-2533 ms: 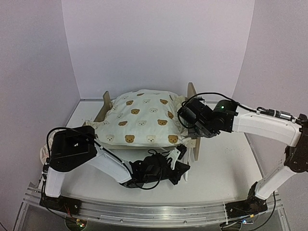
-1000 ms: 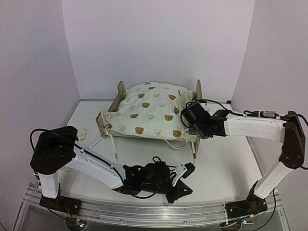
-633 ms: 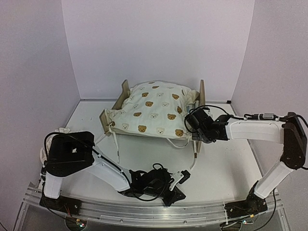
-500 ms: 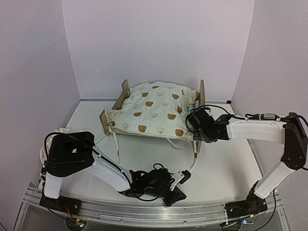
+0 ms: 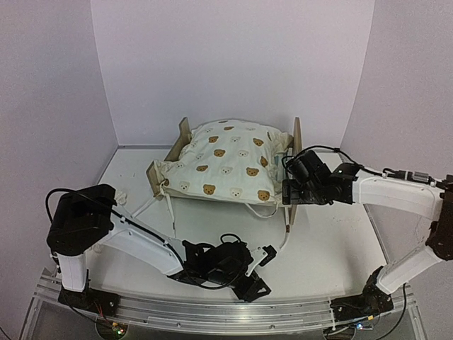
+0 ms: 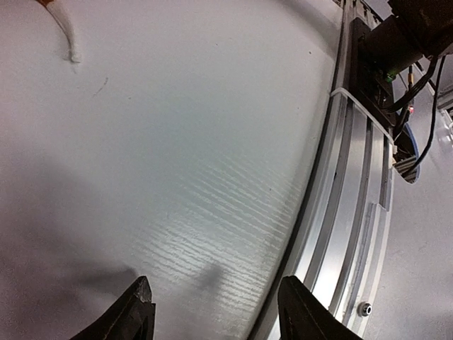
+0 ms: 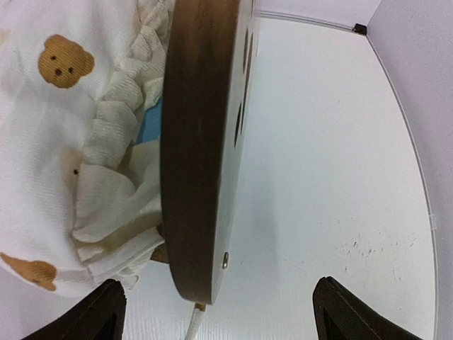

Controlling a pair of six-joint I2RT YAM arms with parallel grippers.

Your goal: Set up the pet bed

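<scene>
While the left hand (image 5: 262, 271) lay low over the near edge of the bench (image 5: 333, 241), the pet bed (image 5: 181, 138) stood at the back of the bench, near the rear wall and roughly in the middle. Its headboard (image 5: 296, 142) was on the right and its footboard (image 5: 151, 178) on the left. A cream quilt (image 5: 226, 166) printed with brown bears was heaped over the bed and covered most of the frame. Thin ties (image 5: 170, 212) from the quilt trailed down onto the bench in front.

From the left wrist camera, the left hand (image 6: 216, 315) was spread, with only bare bench between its fingers (image 6: 138, 315). A metal rail (image 6: 354, 212) ran close by, and the end of one tie (image 6: 65, 32) showed far off.

The right hand (image 5: 287, 190) sat just beside the near end of the headboard. Its own camera looked along the dark edge of that headboard (image 7: 202, 142). To the board's left were the bear quilt (image 7: 56, 106), a ruffled pillow (image 7: 134, 85) and a sliver of blue mattress (image 7: 150, 124) tucked inside the frame. The right hand (image 7: 216, 322) was released, its fingers (image 7: 92, 315) wide apart and gripping nothing. Whether they touched the wood I could not tell.
</scene>
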